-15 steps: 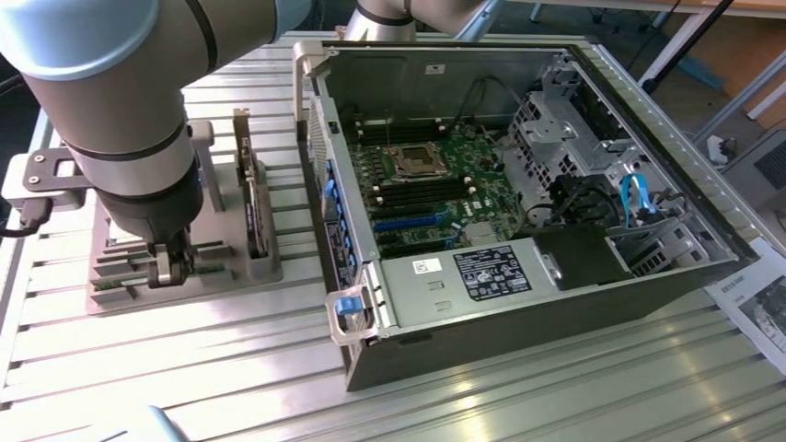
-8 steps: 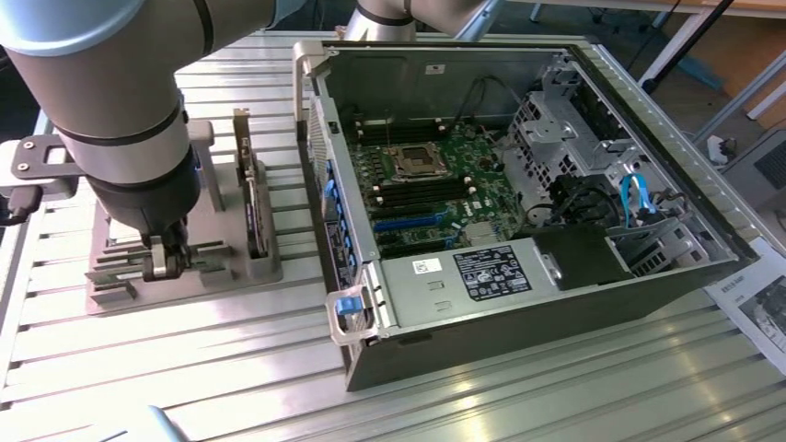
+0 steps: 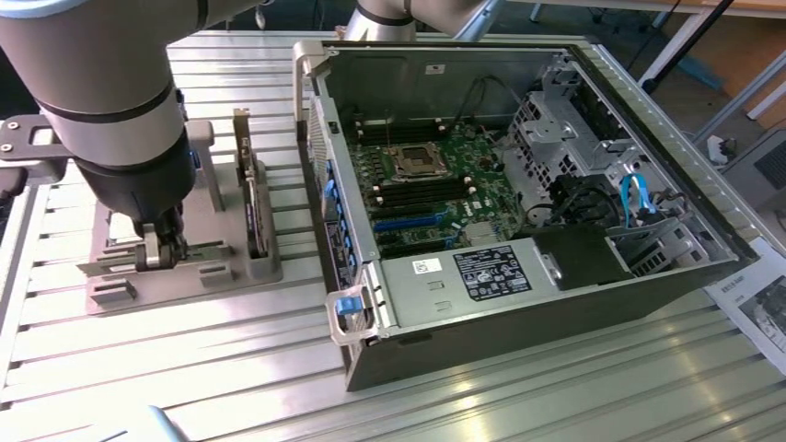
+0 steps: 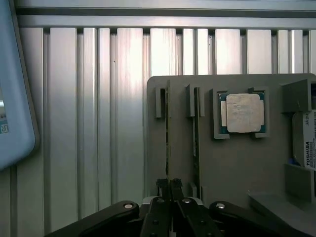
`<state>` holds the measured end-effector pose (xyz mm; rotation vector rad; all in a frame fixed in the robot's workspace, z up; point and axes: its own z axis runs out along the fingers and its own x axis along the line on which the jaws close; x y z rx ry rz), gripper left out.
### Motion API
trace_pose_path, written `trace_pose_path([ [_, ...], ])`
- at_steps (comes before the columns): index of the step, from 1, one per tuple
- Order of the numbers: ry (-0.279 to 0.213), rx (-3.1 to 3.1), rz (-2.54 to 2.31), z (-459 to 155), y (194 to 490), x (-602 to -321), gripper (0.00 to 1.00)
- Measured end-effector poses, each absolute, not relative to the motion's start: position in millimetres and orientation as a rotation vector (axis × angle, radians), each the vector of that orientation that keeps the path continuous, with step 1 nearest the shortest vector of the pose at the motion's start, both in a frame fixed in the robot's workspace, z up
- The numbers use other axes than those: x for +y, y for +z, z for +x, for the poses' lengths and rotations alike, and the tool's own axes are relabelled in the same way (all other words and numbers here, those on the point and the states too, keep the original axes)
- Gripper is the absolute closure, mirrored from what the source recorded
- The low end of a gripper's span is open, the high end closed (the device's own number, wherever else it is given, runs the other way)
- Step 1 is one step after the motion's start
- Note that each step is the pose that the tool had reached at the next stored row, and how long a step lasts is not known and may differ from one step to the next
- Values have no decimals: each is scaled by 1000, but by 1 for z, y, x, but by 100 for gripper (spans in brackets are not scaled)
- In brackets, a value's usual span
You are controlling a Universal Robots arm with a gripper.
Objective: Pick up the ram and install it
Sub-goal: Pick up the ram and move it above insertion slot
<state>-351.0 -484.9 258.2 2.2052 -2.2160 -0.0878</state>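
A table (image 3: 184, 368) of ribbed aluminium slats carries everything. A grey holder block (image 4: 227, 168) lies flat on the slats directly under the jaws of the gripper (image 3: 162, 250), its base reaching out past them on either side. An open computer case (image 3: 430, 304) lies on its side on the table, just beside the holder and near the jaws, towards the exterior view's right. A printed sheet of paper (image 3: 756, 313) lies on the slats beyond the case, well apart from the jaws. A pale blue rounded thing (image 4: 15, 89) shows over the slats, apart from the holder; whether it rests on them cannot be told.
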Motion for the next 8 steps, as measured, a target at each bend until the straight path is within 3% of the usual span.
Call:
trace_pose_path([
  [8,-88,-2218,2203,-351,285,-485,88],
])
